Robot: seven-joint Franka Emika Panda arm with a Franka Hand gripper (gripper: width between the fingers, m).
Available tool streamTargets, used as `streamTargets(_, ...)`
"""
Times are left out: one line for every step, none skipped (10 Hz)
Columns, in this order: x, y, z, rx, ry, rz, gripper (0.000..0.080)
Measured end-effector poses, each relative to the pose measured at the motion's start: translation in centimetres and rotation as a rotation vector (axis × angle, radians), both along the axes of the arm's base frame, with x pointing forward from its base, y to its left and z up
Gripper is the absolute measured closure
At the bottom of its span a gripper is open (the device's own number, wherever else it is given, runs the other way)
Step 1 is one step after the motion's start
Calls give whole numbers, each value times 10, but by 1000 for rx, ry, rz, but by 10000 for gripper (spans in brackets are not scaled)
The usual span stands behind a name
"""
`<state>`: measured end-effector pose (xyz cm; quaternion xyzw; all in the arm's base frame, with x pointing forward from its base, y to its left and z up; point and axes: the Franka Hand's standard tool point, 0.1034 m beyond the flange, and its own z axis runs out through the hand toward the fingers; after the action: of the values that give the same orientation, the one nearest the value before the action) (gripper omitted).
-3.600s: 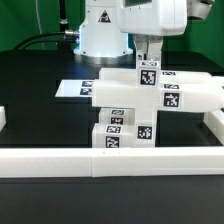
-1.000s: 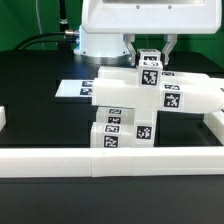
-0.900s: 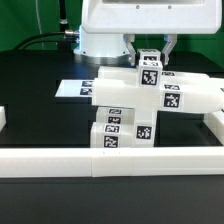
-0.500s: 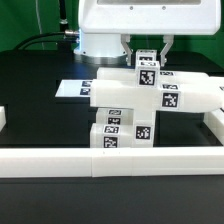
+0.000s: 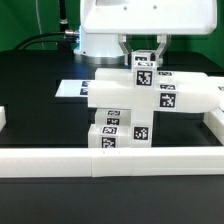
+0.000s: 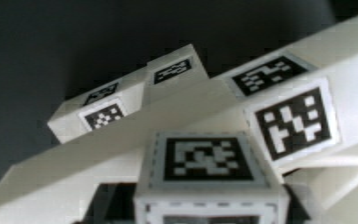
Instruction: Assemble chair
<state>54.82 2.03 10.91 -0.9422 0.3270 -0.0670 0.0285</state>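
- Nearest the camera in the exterior view, a long white border rail runs across the black table, with a second rail going back along the exterior view's right.
- Just behind the front rail stands the partly built chair: a stack of chunky white tagged parts, lower blocks at the bottom and a wide slab above.
- A long tagged panel reaches from the stack toward the exterior view's right, lying across the top.
- On top of the stack sits a small upright tagged block, touching the parts beneath it.
- The gripper hangs directly above that block, one finger on each side of its upper end; the fingers press on it.
- In the wrist view the block fills the near part of the picture, with the tagged panel slanting beyond it.
- Behind the chair, the flat marker board lies on the table.
- Farthest back stands the robot's white base.
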Motion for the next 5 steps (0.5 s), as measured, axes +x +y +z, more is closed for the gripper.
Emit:
streamTargets(0, 0, 0, 15, 0, -79, 530)
streamTargets(0, 1, 0, 24, 0, -129, 530)
streamTargets(0, 1, 0, 33, 1, -185, 530)
streamTargets(-2, 3, 0, 57, 3, -305, 530)
streamTargets(-2, 5, 0, 74, 4, -392, 530)
